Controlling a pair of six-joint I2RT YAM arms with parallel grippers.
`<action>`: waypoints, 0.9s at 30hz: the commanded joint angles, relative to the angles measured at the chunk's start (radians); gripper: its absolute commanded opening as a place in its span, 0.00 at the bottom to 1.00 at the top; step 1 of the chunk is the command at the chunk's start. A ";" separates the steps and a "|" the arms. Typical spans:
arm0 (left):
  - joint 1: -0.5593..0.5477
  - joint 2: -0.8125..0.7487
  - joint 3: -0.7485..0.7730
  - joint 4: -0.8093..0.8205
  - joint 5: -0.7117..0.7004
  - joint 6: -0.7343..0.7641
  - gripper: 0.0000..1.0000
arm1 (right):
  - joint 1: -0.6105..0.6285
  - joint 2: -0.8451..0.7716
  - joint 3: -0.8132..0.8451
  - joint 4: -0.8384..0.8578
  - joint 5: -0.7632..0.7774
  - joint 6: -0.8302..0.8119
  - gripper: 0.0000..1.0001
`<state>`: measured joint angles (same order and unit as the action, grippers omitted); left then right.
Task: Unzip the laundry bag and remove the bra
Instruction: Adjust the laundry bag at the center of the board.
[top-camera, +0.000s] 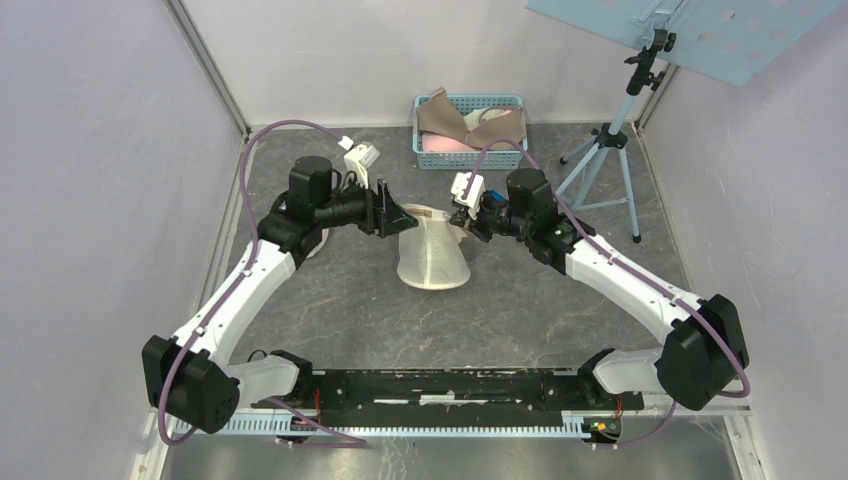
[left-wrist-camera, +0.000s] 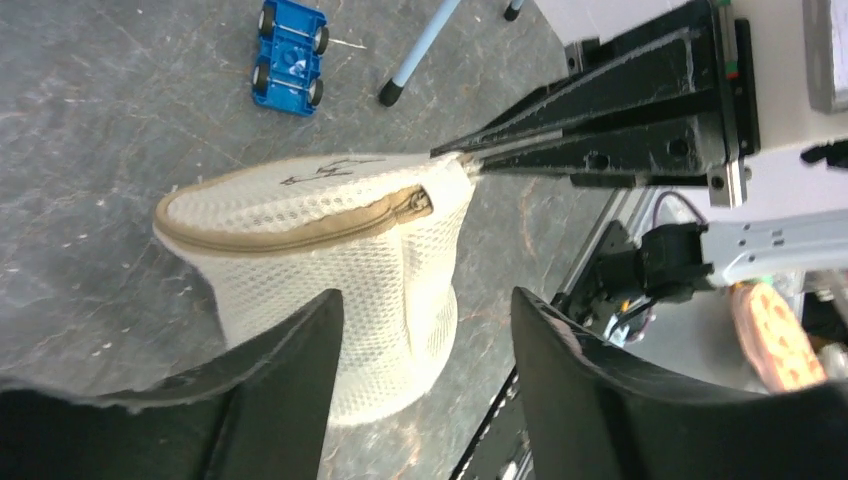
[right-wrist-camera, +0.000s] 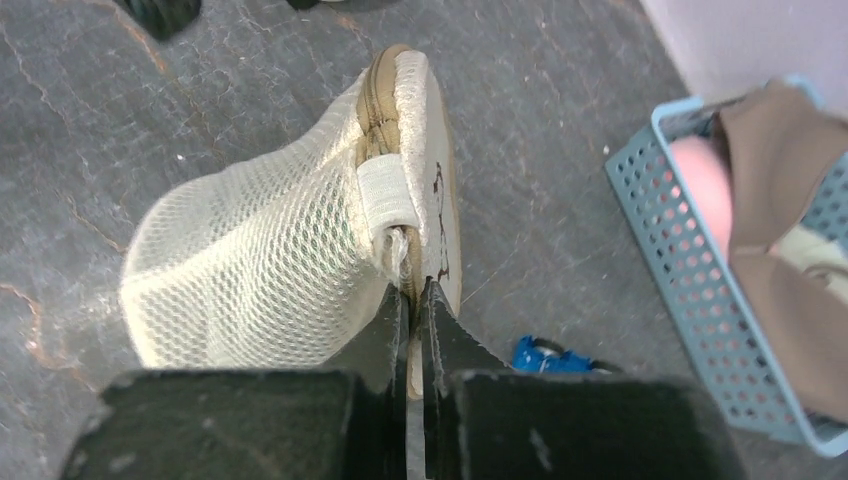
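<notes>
- right gripper (right-wrist-camera: 413, 292): jaws together, clamped on the top rim of the laundry bag (right-wrist-camera: 270, 260), on the tan trim just by the white tab
- bag is held up at that corner with its base clear of the table (top-camera: 330, 300), mid-workspace between the two arms
- left gripper (left-wrist-camera: 428, 300): fingers apart, nothing in them, hovering just beside the bag and facing the zipper side
- zipper pull (left-wrist-camera: 417, 204) sits at the end of the tan track nearest the right pinch; track looks closed end to end, so my read is the unzip isn't started
- bra: can't see it through the mesh, presumably inside; garments in the blue basket (top-camera: 500, 99) at the back are a separate pile
- risk: the pull is small and lies flat on the mesh, so the left fingers could close on mesh or trim instead, and a drag then just hauls the whole bag
- risk: the right pinch is thin fabric at the very fingertips; tugging the zipper away from it loads that grip, so it may slip and the bag slumps
- risk: the pull is close to the right fingers, so the left approach could knock them
- risk: slack fabric gives no counter-tension, so the zipper may bunch and jam
- toy car (left-wrist-camera: 290, 55) and tripod (top-camera: 620, 115) are well apart from the bag, low concern
</notes>
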<state>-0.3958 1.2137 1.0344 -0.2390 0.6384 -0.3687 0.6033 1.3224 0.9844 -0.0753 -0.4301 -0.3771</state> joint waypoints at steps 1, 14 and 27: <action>0.037 -0.060 0.088 -0.239 0.087 0.360 0.73 | 0.002 -0.035 0.075 0.006 -0.122 -0.207 0.00; 0.038 -0.057 0.075 -0.301 0.239 0.627 0.78 | 0.060 -0.153 -0.068 0.066 -0.189 -0.427 0.00; 0.026 -0.152 0.015 -0.223 0.311 0.793 0.76 | 0.116 -0.177 -0.107 0.046 -0.150 -0.483 0.00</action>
<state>-0.3622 1.1320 1.0641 -0.5247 0.8791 0.2924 0.7052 1.1702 0.8783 -0.0669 -0.5743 -0.8272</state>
